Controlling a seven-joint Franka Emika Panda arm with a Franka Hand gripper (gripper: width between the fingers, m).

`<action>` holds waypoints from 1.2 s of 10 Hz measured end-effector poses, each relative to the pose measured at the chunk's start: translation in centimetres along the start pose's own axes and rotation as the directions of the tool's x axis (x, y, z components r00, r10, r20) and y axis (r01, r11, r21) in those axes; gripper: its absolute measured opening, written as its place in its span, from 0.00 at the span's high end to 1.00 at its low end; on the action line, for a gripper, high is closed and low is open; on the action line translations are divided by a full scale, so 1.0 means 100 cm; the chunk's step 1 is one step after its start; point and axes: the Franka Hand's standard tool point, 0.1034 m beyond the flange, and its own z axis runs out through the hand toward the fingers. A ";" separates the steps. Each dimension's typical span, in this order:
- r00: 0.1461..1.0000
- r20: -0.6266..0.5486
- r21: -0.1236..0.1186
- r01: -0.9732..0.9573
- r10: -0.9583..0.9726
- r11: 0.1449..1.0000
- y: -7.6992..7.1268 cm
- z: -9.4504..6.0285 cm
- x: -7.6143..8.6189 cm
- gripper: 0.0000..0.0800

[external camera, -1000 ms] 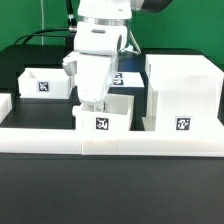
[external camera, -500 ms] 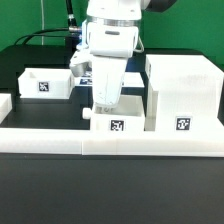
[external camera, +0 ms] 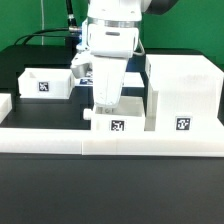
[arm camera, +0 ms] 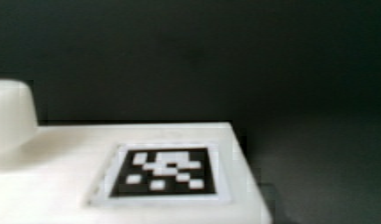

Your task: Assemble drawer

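The step in hand looks like handling the near tray (external camera: 128, 124), which sits by the bench's front edge against the border bar (external camera: 50, 140) and just beside the box housing (external camera: 180, 90). The gripper (external camera: 100, 113) hangs at the tray's wall, and I cannot tell whether the claw is clamped on it. Next the tray needs lining up with the housing's opening, which is unseen here. The second tray (external camera: 45, 82), nearer the far edge, appears empty.
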 end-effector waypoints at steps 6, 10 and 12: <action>1.000 -0.005 -0.015 -0.019 0.019 1.000 0.009 -0.004 0.006 0.95; 1.000 -0.014 -0.015 -0.002 0.002 1.000 0.008 -0.004 0.018 0.95; 1.000 -0.014 -0.015 -0.008 0.007 1.000 0.008 -0.004 0.016 0.95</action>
